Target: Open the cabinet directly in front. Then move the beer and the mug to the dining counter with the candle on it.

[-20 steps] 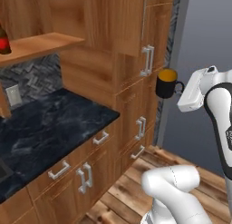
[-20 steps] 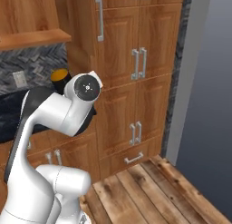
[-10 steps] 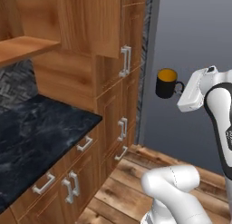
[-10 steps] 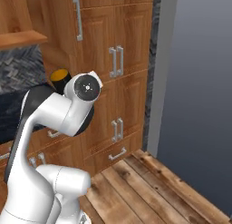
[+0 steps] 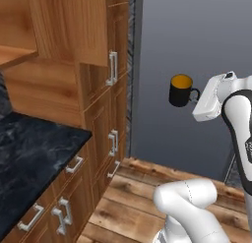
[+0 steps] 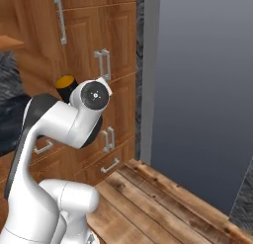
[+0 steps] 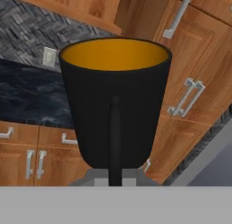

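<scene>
Mug [image 7: 115, 100] hides the claw [image 5: 196, 97], seemingly gripping its handle

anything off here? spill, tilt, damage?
Nothing stands out. The mug is held upright by its handle in the gripper, its yellow inside bare. The wooden cabinets and the black stone counter look intact.

Reddish-brown wooden cupboards with silver bar handles [image 5: 112, 67] at 10 o'clock, black marbled stone tabletop [image 5: 29, 158] at 8, plain grey wall [image 5: 197, 45] at 1, wood plank floor [image 5: 128, 197] at 6.
</scene>
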Motion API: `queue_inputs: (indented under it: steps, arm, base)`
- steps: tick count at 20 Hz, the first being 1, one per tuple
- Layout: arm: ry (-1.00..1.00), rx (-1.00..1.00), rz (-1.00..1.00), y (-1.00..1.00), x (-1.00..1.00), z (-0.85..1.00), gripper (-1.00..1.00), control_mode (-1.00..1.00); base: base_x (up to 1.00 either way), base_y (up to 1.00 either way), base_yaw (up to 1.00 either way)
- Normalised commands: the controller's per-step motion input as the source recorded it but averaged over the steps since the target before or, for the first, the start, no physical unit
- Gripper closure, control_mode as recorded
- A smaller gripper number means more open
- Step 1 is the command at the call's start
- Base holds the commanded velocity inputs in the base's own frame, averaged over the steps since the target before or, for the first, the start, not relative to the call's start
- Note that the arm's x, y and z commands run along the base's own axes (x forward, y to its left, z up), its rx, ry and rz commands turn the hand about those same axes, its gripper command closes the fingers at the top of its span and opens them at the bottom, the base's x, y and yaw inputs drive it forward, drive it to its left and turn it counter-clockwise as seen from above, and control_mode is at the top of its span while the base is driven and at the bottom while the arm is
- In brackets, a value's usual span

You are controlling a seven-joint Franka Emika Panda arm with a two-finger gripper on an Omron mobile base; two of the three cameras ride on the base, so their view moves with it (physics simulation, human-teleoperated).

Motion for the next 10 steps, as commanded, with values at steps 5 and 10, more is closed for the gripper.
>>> queue_inputs:
  steps: [5, 10]
  arm:
    - [0.0, 0.0, 0.0, 0.0, 0.0, 0.0, 1.0, 1.0]
    - [0.0, 0.0, 0.0, 0.0, 0.0, 0.0, 1.0, 1.0]
  base:
    - [-0.08, 0.0, -0.32]
    - [-0.08, 0.0, -0.31]
